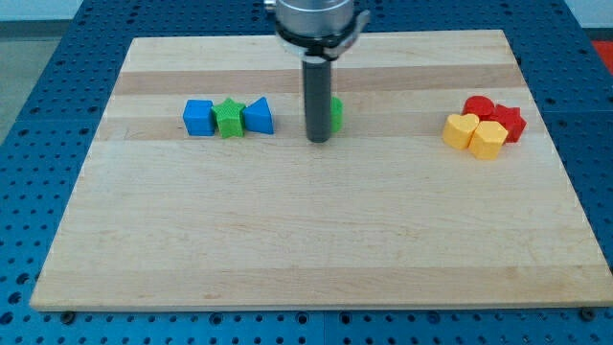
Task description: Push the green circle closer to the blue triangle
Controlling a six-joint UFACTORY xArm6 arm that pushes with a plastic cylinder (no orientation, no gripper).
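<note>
The green circle (pixel 336 113) lies near the board's upper middle, mostly hidden behind my rod; only its right edge shows. My tip (pixel 318 140) stands just in front of and to the left of it, between it and the blue triangle (pixel 259 117). The blue triangle lies to the view's left of the tip, at the right end of a row with a green star (pixel 229 118) and a blue cube (pixel 199 118).
At the view's right lies a cluster of a red circle (pixel 478 106), a red star (pixel 509 123), a yellow heart (pixel 461 130) and a yellow hexagon (pixel 488 140). The wooden board (pixel 306 240) rests on a blue perforated table.
</note>
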